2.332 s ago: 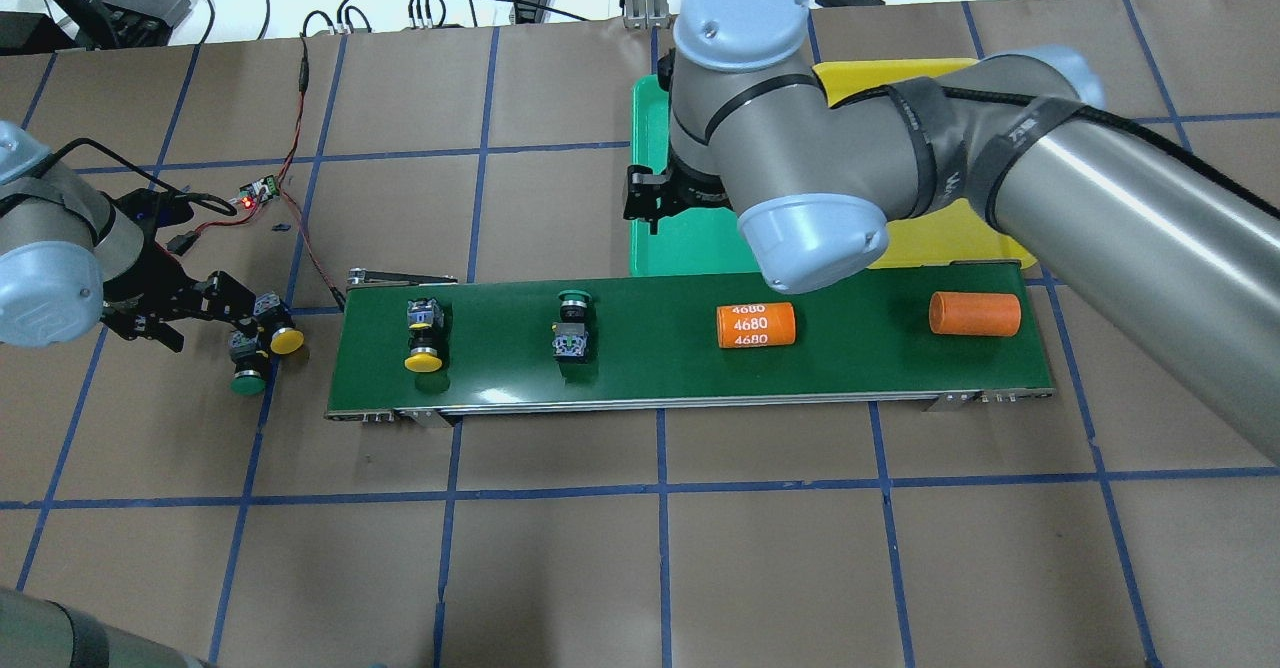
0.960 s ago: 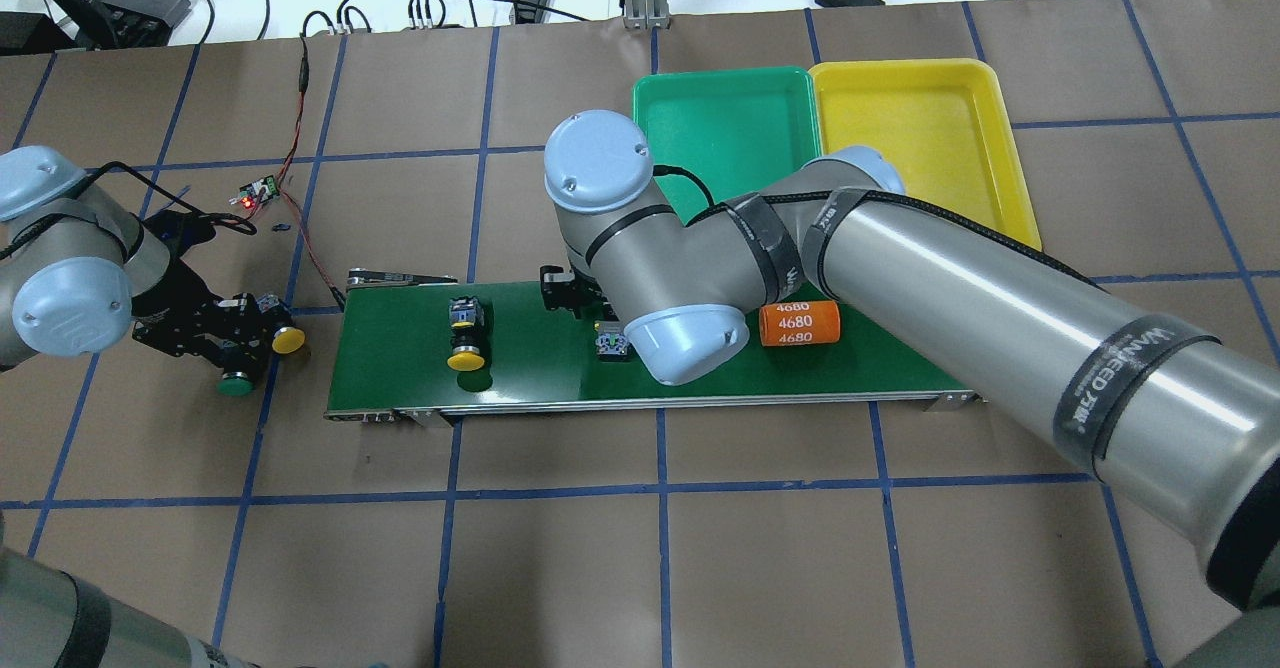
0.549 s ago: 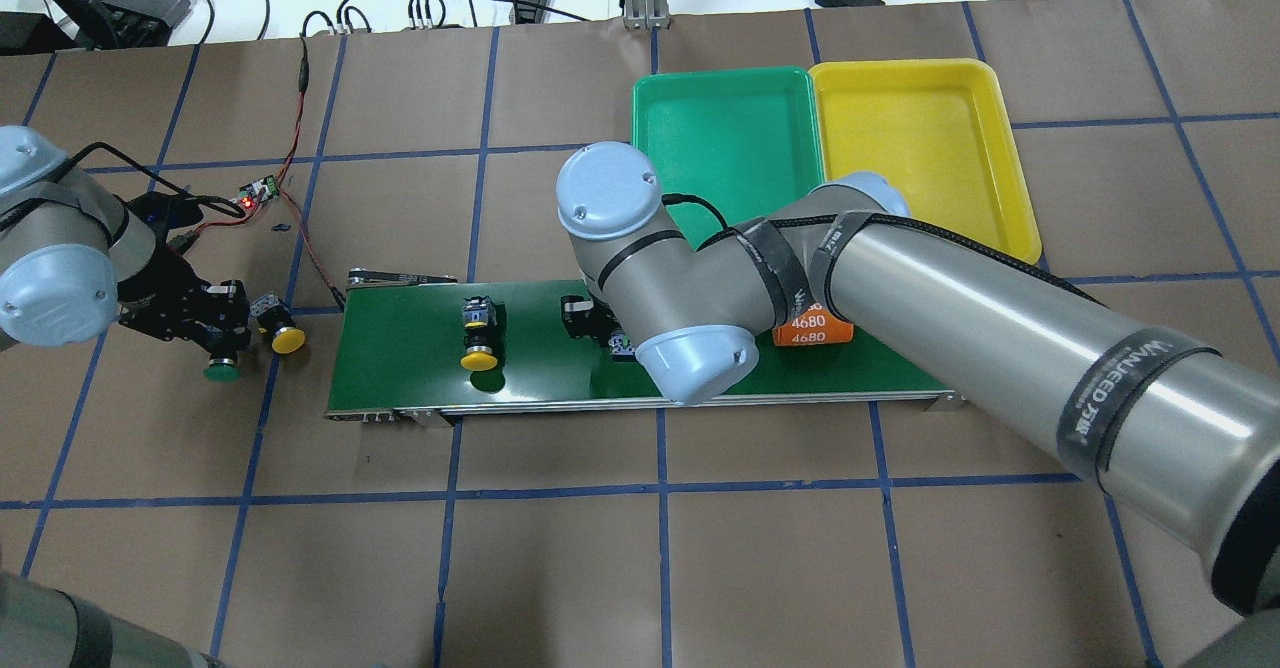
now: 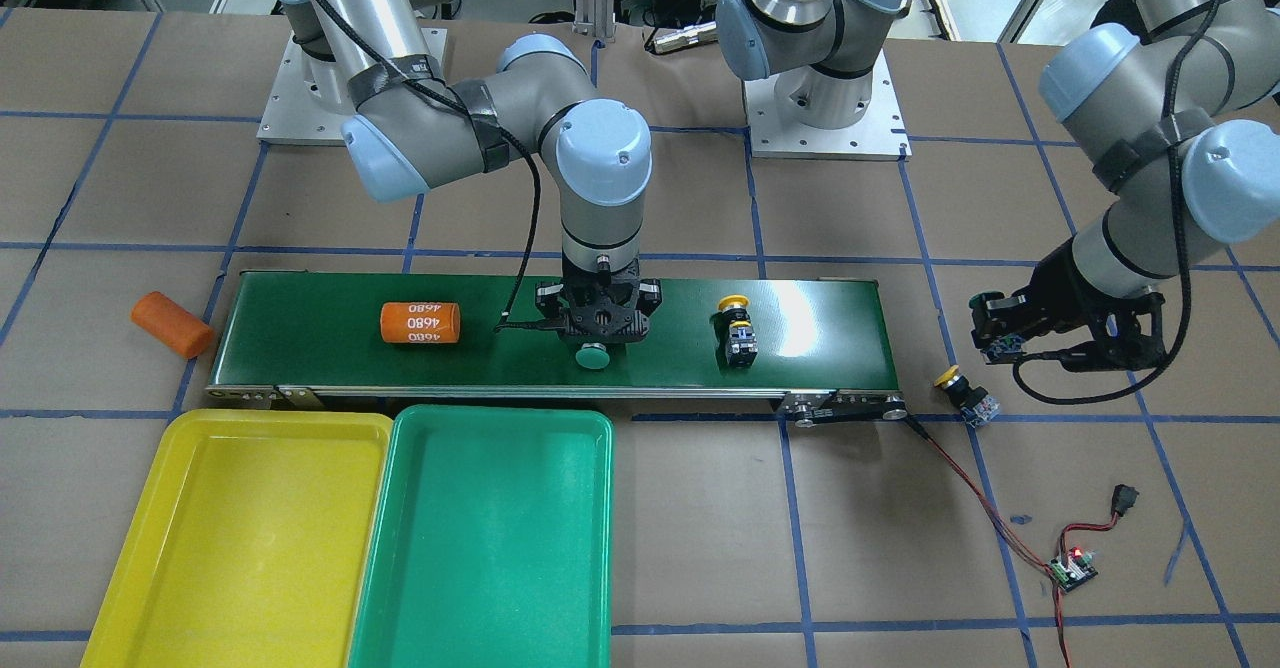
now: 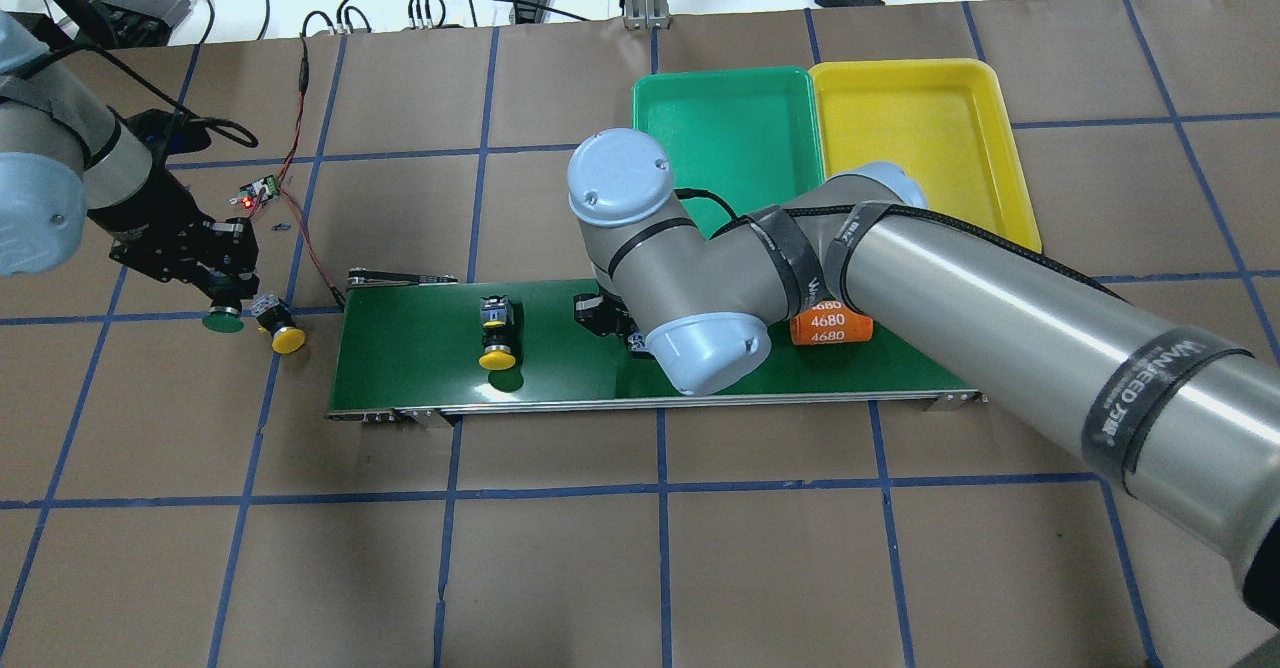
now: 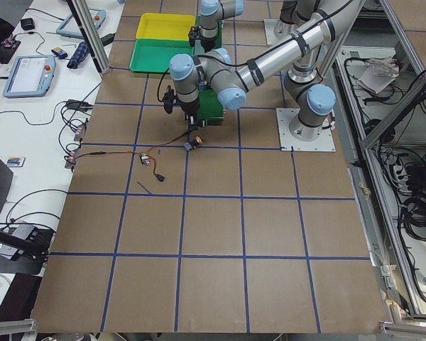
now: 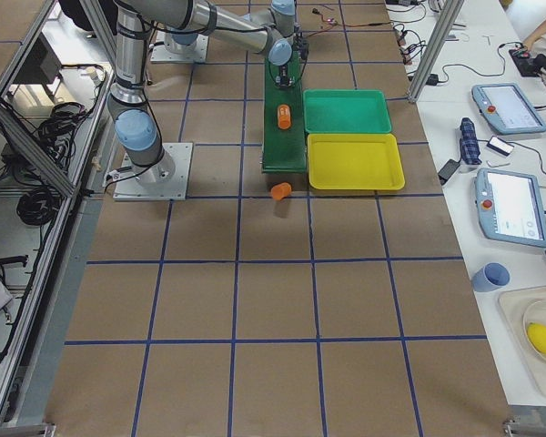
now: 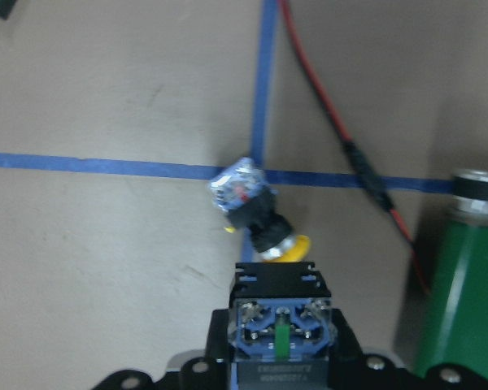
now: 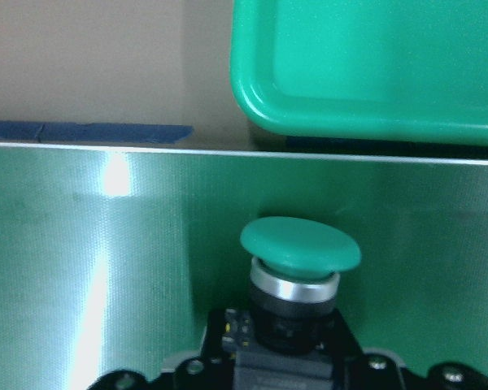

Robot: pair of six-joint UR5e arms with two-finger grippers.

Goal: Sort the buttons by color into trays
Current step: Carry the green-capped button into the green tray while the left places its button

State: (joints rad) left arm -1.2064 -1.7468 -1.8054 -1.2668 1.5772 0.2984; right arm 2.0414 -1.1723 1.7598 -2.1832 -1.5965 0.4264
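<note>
My left gripper (image 5: 228, 296) is shut on a green-capped button (image 5: 222, 322) and holds it above the table, left of the belt. The left wrist view shows that button's grey-blue body (image 8: 281, 333) between the fingers. A yellow-capped button (image 5: 284, 334) lies on the table just beside it. My right gripper (image 4: 597, 333) is closing on a second green-capped button (image 9: 301, 244) at the middle of the belt. Another yellow-capped button (image 5: 497, 336) lies on the belt, left of it. The green tray (image 5: 730, 138) and the yellow tray (image 5: 920, 148) sit side by side beyond the belt.
The dark green conveyor belt (image 5: 400, 358) runs across the table. An orange 4680 cylinder (image 4: 420, 322) lies on it, and a second orange cylinder (image 4: 172, 324) lies on the table past the belt's end. Red wires (image 4: 980, 498) lead to a small circuit board (image 4: 1072, 570).
My right arm came from over the green tray down onto the green button on the belt. The belt carried its load rightward. My left gripper rose with its green button, leaving the yellow one.
</note>
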